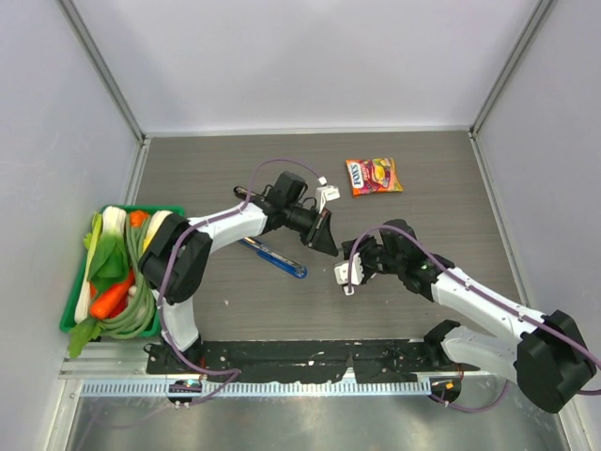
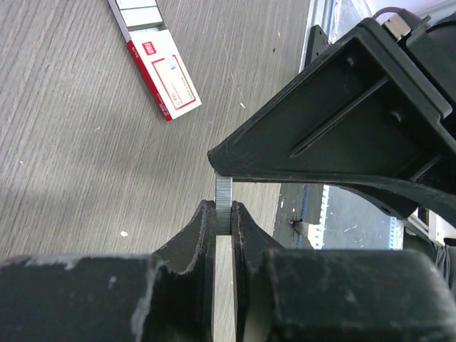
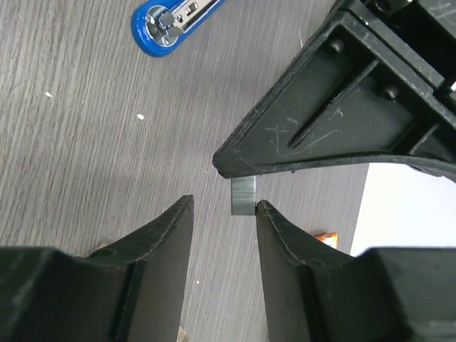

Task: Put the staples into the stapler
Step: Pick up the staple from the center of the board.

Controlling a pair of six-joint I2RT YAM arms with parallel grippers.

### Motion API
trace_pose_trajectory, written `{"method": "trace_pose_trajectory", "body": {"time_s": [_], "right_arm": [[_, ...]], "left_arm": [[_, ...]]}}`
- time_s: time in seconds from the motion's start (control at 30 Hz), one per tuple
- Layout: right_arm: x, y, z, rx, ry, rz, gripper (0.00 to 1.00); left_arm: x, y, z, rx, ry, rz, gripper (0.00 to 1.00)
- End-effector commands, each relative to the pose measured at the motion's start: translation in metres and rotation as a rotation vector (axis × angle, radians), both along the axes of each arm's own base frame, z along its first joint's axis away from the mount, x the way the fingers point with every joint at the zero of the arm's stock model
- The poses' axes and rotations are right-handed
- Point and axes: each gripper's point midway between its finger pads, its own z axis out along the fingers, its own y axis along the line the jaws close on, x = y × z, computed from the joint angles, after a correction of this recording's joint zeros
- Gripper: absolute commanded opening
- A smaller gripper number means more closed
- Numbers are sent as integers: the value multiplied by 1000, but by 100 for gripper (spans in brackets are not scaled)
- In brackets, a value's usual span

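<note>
My left gripper (image 1: 331,246) (image 2: 223,214) is shut on a short grey strip of staples (image 2: 223,198), which stands up out of its fingertips. My right gripper (image 1: 349,261) (image 3: 224,206) is open and meets the left one tip to tip above the table's middle. The staples (image 3: 242,194) sit between its jaws, against one finger (image 3: 285,235). The white-and-red staple box (image 2: 162,71) (image 1: 345,275) lies on the table by the right gripper. A slim stapler-like thing (image 1: 272,256), dark with a blue end and a metal channel (image 3: 167,21), lies to the left of both grippers, untouched.
An orange snack bag (image 1: 374,176) lies at the back right. A green tray (image 1: 69,315) heaped with vegetables stands at the left edge. Grey walls close in the table on three sides.
</note>
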Motion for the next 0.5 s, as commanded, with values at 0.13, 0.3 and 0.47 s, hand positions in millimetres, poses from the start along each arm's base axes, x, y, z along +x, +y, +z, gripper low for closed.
{"method": "trace_pose_trajectory", "body": {"time_s": [0.13,0.3,0.47], "right_arm": [[15,10,13,49,-112,-27,40],[17,8,14,52,-126,-39,35],[17,7,13,45,-138,-41,31]], "left_arm": [[-3,-9,12,-39,-7,-43,2],[-5,-9,11,-42,0,-49,3],[-6,-9,13,-46,-1,-51,3]]}}
